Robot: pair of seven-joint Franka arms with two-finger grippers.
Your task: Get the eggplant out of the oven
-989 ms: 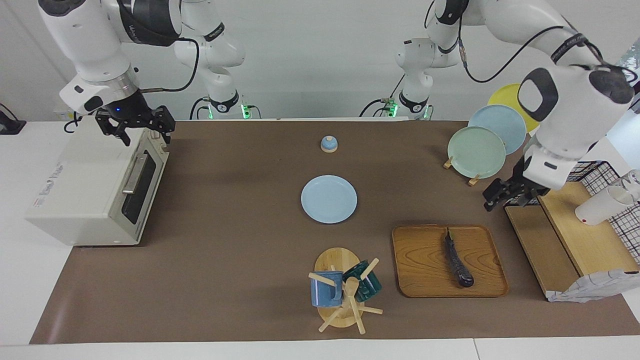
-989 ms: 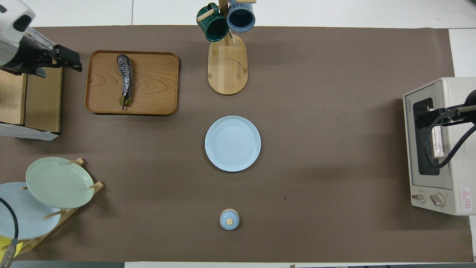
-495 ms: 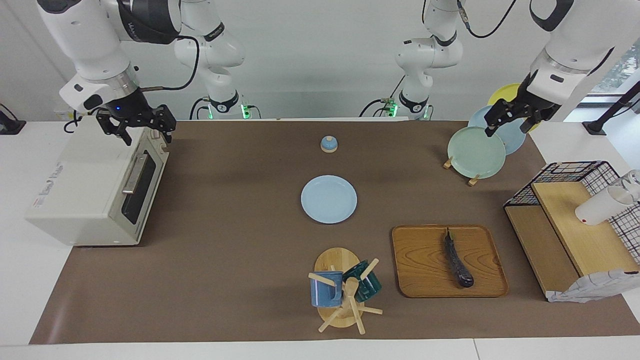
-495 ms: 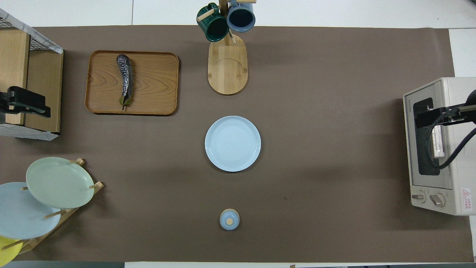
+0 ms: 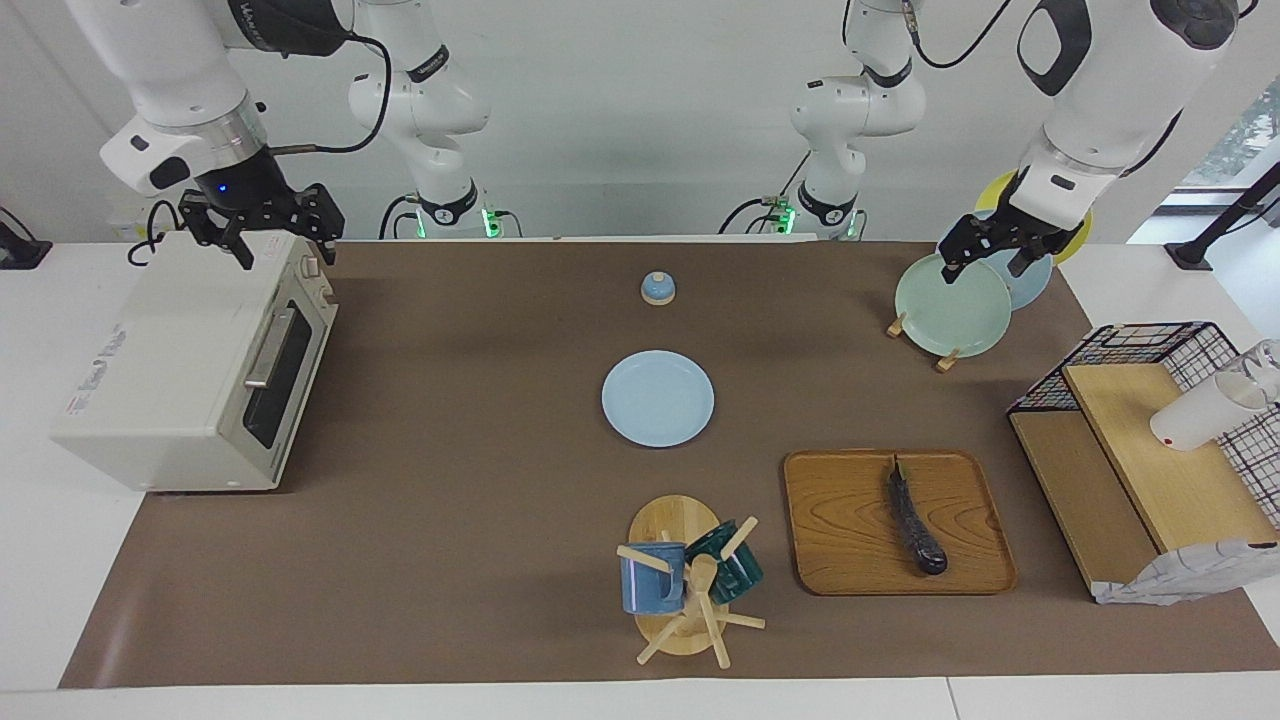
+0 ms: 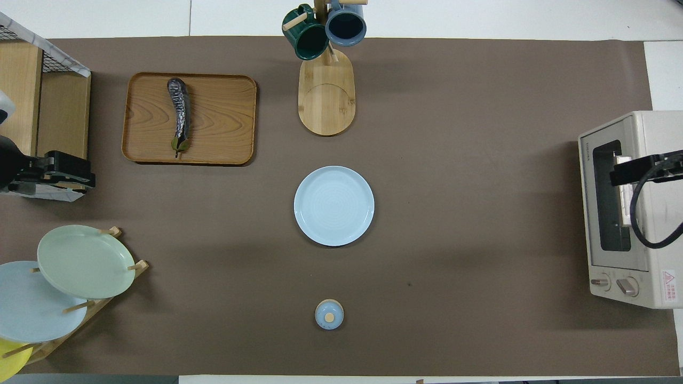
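Note:
The dark, slim eggplant (image 5: 912, 520) (image 6: 180, 114) lies on a wooden tray (image 5: 840, 525) (image 6: 224, 117), stem end toward the robots. The off-white oven (image 5: 180, 350) (image 6: 656, 240) stands at the right arm's end of the table with its glass door shut. My right gripper (image 5: 287, 255) (image 6: 621, 173) hangs open just above the oven's top front edge, holding nothing. My left gripper (image 5: 980, 268) (image 6: 80, 172) is open and empty, raised in the air at the left arm's end, over the gap between the plate rack and the wooden shelf.
A light blue plate (image 5: 658, 398) lies mid-table, with a small blue lid (image 5: 658, 288) nearer the robots. A mug tree (image 5: 690, 580) stands beside the tray. Plates lean in a rack (image 5: 952, 305). A wooden shelf with a wire basket (image 5: 1140, 460) holds a white cup (image 5: 1200, 412).
The left arm has lifted away from the wooden shelf and swung back toward the plate rack. The right gripper has risen a little above the oven. The eggplant has not moved.

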